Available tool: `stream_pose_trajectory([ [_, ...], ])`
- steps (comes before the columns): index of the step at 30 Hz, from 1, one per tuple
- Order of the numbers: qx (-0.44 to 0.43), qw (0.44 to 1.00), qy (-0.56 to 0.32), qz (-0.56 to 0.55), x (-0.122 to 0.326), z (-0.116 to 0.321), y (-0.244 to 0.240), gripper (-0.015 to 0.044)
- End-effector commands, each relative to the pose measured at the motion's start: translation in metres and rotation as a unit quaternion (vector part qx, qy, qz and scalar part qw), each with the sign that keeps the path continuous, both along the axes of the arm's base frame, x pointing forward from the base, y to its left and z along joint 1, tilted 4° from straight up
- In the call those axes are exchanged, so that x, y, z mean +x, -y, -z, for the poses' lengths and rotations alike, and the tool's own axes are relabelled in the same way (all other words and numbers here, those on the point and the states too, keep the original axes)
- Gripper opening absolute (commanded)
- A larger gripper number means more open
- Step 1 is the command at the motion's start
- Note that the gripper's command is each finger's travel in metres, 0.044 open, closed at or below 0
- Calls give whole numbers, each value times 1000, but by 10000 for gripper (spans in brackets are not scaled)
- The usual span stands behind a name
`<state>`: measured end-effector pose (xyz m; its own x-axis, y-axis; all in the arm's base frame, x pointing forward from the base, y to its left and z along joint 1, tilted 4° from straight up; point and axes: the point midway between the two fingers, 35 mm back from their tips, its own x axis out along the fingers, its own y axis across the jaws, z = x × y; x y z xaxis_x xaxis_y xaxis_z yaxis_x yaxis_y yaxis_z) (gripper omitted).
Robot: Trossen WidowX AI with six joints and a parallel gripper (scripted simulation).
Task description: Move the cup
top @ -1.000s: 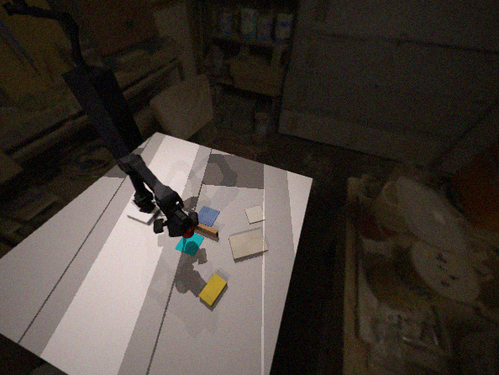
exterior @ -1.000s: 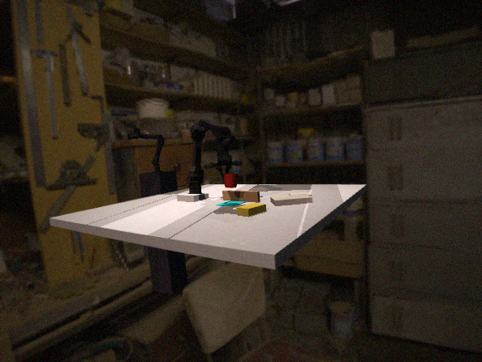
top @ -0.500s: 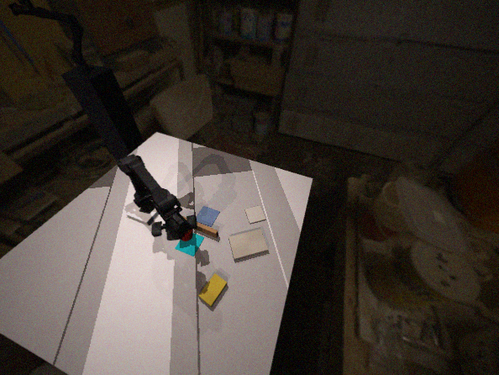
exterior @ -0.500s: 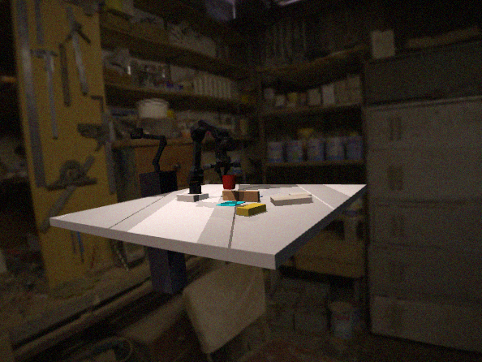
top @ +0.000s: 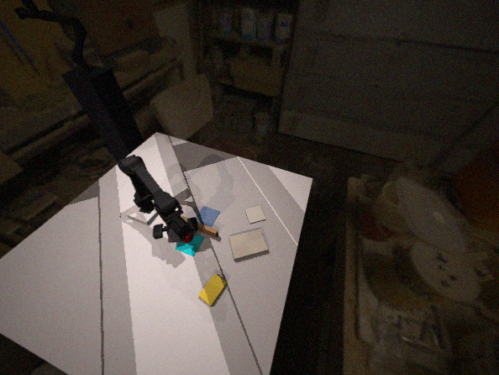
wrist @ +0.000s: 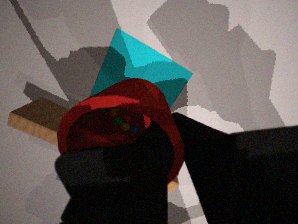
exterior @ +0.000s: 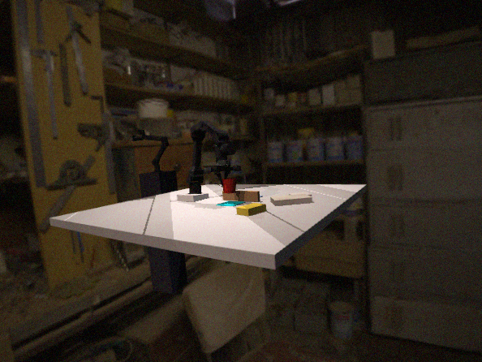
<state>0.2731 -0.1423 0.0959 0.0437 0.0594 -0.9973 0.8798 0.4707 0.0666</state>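
Observation:
The red cup [top: 187, 239] [exterior: 229, 185] [wrist: 145, 91] hangs in the air, roughly upright, with several marbles [wrist: 124, 125] inside. My gripper [top: 183, 232] [exterior: 228, 178] [wrist: 168, 118] is shut on the cup's wall. The teal pad [top: 191, 249] [exterior: 231, 204] [wrist: 150, 62] lies below the cup, which overlaps the pad's edge in the top view and the wrist view. A gap shows between cup and pad in the exterior view. The blue pad [top: 208, 215] lies beyond the wooden bar. The cup's base is hidden in the wrist view.
The low wooden bar [top: 208, 230] [exterior: 248, 196] [wrist: 37, 116] stands between the two pads, close to the cup. A cream block [top: 249, 245] [exterior: 291, 200], a small cream square [top: 255, 214] and a yellow block [top: 212, 290] [exterior: 251, 209] lie farther off.

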Motion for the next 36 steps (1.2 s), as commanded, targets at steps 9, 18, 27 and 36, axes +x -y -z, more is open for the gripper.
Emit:
stream_pose_trajectory([
  [9,1,1000,0,-1,1,17,-1,0],
  [18,1,1000,0,-1,1,29,-1,0],
  [27,1,1000,0,-1,1,42,-2,0],
  [36,1,1000,0,-1,1,52,-3,0],
])
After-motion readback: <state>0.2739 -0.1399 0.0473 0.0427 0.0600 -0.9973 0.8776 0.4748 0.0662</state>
